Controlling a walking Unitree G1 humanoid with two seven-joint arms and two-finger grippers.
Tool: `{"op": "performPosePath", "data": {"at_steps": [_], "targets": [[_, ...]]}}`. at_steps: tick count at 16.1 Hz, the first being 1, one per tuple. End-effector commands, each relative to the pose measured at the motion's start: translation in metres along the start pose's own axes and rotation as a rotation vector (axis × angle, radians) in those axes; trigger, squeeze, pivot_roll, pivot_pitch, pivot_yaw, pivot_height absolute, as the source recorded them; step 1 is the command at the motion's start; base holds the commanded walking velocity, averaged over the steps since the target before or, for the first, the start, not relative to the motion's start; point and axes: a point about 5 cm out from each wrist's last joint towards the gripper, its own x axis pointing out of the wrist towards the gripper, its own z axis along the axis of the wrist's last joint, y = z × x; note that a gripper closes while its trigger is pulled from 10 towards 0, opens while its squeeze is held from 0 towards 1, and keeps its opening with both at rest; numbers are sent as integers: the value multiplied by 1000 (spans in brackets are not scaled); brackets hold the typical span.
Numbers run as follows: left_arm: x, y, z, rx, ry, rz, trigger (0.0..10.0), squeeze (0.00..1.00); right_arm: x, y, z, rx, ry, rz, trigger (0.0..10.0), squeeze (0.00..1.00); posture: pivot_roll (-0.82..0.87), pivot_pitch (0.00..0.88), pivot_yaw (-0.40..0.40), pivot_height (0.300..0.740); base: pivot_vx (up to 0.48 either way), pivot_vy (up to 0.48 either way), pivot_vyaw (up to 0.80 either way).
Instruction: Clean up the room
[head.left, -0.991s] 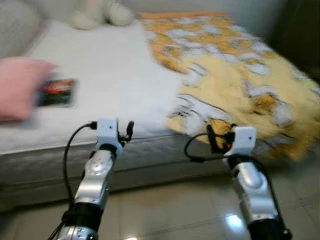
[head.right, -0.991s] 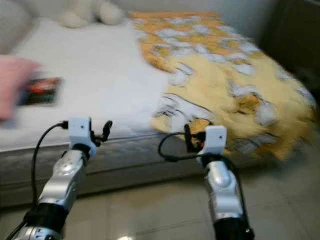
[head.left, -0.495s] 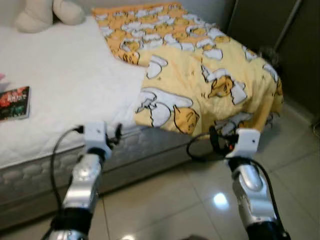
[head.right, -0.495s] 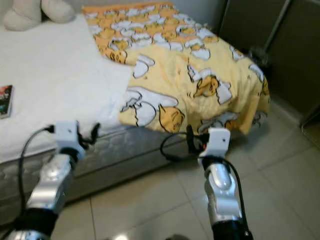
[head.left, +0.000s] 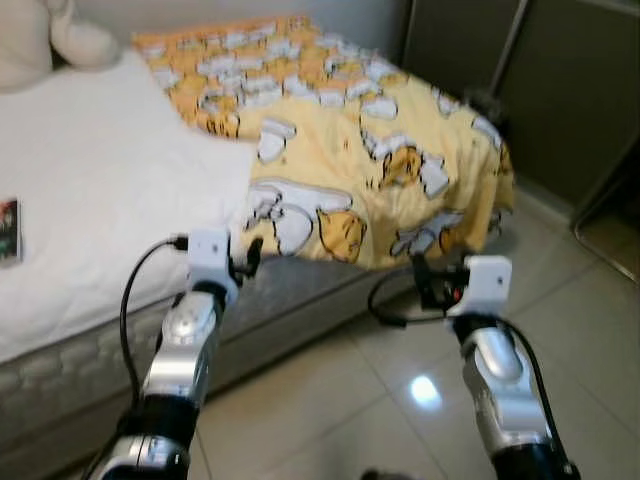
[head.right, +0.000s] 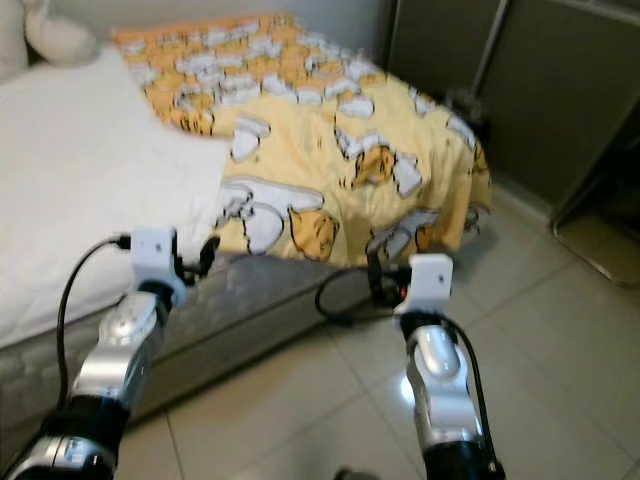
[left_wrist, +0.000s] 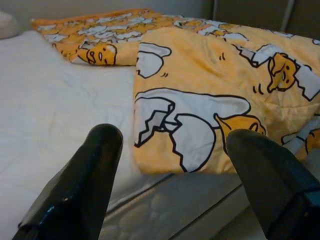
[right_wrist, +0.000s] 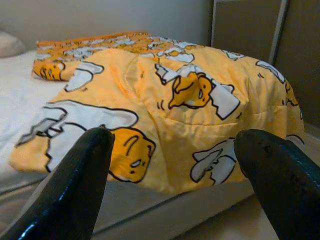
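We stand at the bed (head.left: 90, 230), facing the yellow blanket (head.left: 370, 160) that lies rumpled over its right half and spills off the corner toward the floor. Our left pincer (left_wrist: 170, 165) and right pincer (right_wrist: 172, 165) hover short of the mattress edge, both spread wide and empty, likely readied to straighten it.

Bed (head.left: 90, 250) fills the 9-to-12 o'clock area. Blanket (head.left: 350, 150) lies on its right half, draping over the foot end at 1 o'clock. Stuffed toy (head.left: 50, 40) sits at the far end, 11 o'clock. Possibly a book (head.left: 8, 232) lies on the mattress at 9 o'clock. Floor (head.left: 560, 280) runs from 3 to 6 o'clock. Cabinets (head.left: 520, 80) stand behind at 2 o'clock.
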Motion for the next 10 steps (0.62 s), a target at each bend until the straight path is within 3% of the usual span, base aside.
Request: {"op": "performPosePath", "data": {"at_steps": [1, 5, 10], "targets": [[3, 1, 3, 5, 4, 2, 10000, 0, 3, 5, 10, -2, -50, 25, 10000, 0, -117, 0, 59, 740, 334, 345, 0], [8, 0, 3, -8, 12, -6, 10000, 0, 2, 2, 9, -6, -45, 29, 10000, 0, -137, 0, 73, 740, 320, 353, 0], [14, -3, 7, -6, 5, -40, 10000, 0, 0, 5, 11, -8, -55, 32, 10000, 0, -152, 0, 83, 740, 480, 0, 0]]}}
